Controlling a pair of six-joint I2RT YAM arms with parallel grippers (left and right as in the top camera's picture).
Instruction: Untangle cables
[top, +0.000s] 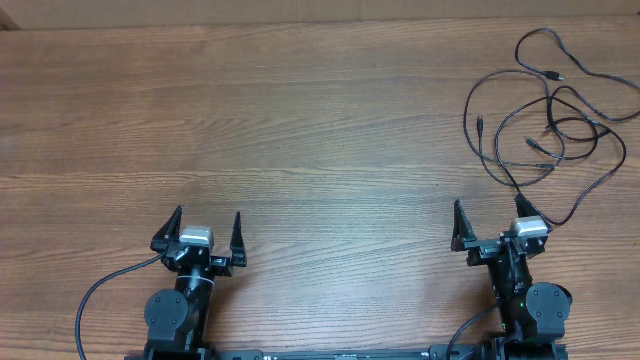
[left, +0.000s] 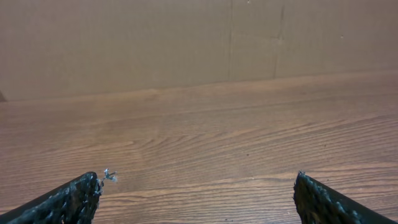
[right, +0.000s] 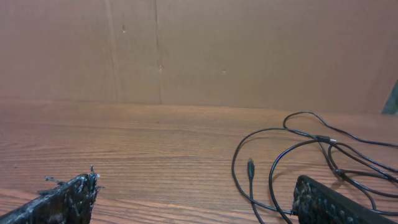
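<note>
The cables (top: 548, 112) lie as a loose tangle of thin black cords at the table's far right, with small plug ends (top: 481, 124) poking out of the loops. My right gripper (top: 488, 212) stands open just near of the tangle, and its lowest strand reaches the right finger (top: 521, 205). In the right wrist view the cables (right: 336, 154) curve past that finger (right: 323, 202), and one plug (right: 250, 167) lies between the wide jaws of the gripper (right: 196, 182). My left gripper (top: 208, 226) is open and empty at the near left, far from the cords; its wrist view shows only bare wood between the jaws of the gripper (left: 198, 180).
The wooden table (top: 300, 120) stretches wide between and beyond both arms. A brown cardboard wall (left: 186, 43) stands along its far edge. Thicker black arm wires (top: 100, 290) trail beside the left base at the near edge.
</note>
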